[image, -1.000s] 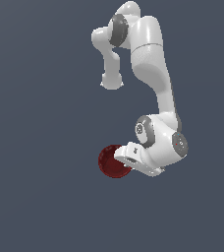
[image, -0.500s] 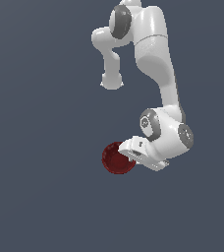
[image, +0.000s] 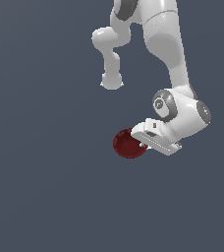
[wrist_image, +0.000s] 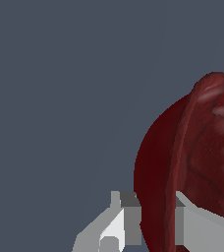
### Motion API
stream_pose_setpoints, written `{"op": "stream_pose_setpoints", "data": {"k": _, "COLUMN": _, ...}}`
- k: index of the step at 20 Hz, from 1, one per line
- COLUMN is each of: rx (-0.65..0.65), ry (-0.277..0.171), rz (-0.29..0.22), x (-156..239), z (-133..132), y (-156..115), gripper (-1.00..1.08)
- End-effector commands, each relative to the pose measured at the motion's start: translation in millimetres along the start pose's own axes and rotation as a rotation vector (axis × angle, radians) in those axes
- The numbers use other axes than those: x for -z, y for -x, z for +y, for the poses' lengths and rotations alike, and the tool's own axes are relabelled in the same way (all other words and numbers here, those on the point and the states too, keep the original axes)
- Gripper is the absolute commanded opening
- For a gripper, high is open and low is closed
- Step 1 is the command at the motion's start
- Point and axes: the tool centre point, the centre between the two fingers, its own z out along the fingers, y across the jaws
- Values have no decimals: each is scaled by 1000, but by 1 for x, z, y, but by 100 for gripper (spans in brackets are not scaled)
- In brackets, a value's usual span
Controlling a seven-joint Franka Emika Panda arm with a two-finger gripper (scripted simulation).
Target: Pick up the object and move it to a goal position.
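The small dark red round bowl (image: 128,144) is held up, tilted on its side, against the plain grey background in the exterior view. My white gripper (image: 144,143) is at the bowl's side toward the exterior view's right, shut on its rim. In the wrist view the bowl (wrist_image: 192,167) fills much of the picture, and its ribbed rim runs between my two grey fingers (wrist_image: 119,224), one on the outer wall and one inside. My gripper (wrist_image: 158,221) pinches that rim.
The white arm (image: 168,54) rises from the gripper to the top of the exterior view, with its base showing at the upper middle. All else is uniform grey-blue with no visible edges or other objects.
The gripper and the bowl have moved together toward the exterior view's right and slightly up. The wrist has swung further to that side. The grip on the bowl is unchanged.
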Motion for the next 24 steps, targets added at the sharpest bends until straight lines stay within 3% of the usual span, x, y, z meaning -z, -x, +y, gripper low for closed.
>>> {"op": "stream_pose_setpoints", "data": {"k": 1, "rx": 0, "ry": -1, "rz": 3, "x": 18, "z": -4, "y": 21, "gripper": -100}}
{"op": "stream_pose_setpoints", "data": {"k": 14, "rx": -1, "ry": 0, "rz": 4, "x": 89, "z": -24, "y": 109, "gripper": -100}}
{"op": "stream_pose_setpoints", "data": {"k": 24, "rx": -2, "ry": -1, "rz": 3, "x": 99, "z": -29, "y": 120, "gripper": -100}}
